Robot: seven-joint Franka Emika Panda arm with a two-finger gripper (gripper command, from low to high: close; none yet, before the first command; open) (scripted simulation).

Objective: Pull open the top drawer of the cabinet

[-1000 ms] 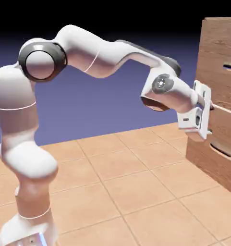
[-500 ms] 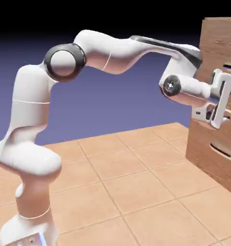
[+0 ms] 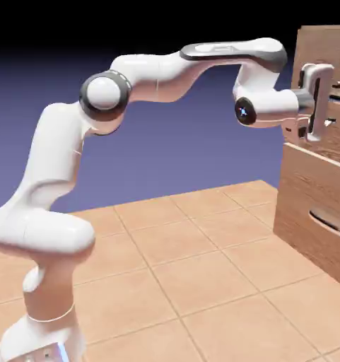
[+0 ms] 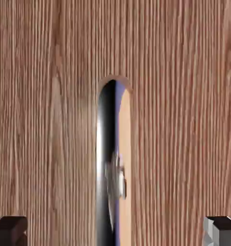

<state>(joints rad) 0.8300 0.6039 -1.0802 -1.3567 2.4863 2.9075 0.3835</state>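
The brown wood-grain cabinet [image 3: 310,184] stands at the right edge of the exterior view. Its top drawer [image 3: 335,56] looks closed, flush with the front. My gripper [image 3: 333,104] is pressed close against that drawer front at handle height and hides most of the handle. In the hand view the wood of the top drawer [image 4: 45,120] fills the picture. The slim silvery handle [image 4: 109,173] runs up the middle of it. My gripper [image 4: 115,233] is open, and both dark fingertips [image 4: 9,230] sit wide apart on either side of the handle, not touching it.
Below the top drawer sits a lower drawer front with a curved handle [image 3: 329,223]. A tiled tan floor [image 3: 201,283] spreads between the robot's base and the cabinet. The arm stretches high across from the lower left.
Over the last second the hand climbed from the seam below the top drawer to handle height and moved right, closer to the front. The jaws stayed open.
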